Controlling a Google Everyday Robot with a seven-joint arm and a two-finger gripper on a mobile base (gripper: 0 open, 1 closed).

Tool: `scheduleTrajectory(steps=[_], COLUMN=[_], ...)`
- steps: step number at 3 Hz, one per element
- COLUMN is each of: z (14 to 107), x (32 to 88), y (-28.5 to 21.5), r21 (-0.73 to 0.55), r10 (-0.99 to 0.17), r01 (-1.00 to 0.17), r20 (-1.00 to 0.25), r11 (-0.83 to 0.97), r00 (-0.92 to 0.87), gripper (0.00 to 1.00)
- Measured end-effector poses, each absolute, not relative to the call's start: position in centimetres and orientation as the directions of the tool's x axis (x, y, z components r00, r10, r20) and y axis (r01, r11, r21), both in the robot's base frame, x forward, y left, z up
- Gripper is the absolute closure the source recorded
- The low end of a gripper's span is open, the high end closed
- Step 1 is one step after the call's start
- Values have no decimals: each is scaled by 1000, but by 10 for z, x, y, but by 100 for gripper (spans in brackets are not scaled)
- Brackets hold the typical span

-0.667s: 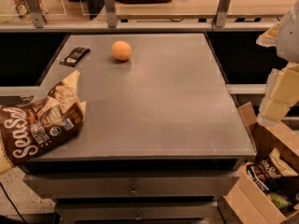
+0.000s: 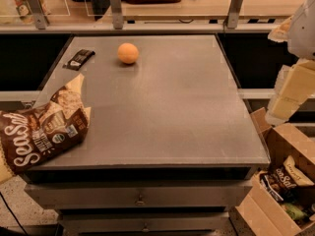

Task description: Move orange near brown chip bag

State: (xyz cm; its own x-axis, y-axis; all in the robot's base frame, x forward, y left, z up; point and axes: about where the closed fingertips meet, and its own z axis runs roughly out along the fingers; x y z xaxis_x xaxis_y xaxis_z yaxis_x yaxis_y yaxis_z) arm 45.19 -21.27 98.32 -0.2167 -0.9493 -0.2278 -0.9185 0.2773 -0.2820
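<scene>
The orange (image 2: 128,53) sits on the grey table (image 2: 167,112) near its far left. The brown chip bag (image 2: 42,129) with white "Sea Salt" lettering lies crinkled at the table's front left corner, hanging over the edge. The two are well apart. My gripper (image 2: 288,95) hangs at the right edge of the view, beyond the table's right side and far from both the orange and the bag. It holds nothing that I can see.
A small flat black wrapper (image 2: 79,59) lies left of the orange. A cardboard box (image 2: 278,191) with smaller snack packets stands on the floor at the front right. A railed counter (image 2: 172,14) runs behind the table.
</scene>
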Motion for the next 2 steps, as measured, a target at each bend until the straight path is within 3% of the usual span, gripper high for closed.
scheduleTrajectory(steps=[2], z=[986], x=[547], y=[-168], r21=[-311], r10=[-932], r01=[-913], r20=[-328], r11=[263], r00=[-157], gripper=[0])
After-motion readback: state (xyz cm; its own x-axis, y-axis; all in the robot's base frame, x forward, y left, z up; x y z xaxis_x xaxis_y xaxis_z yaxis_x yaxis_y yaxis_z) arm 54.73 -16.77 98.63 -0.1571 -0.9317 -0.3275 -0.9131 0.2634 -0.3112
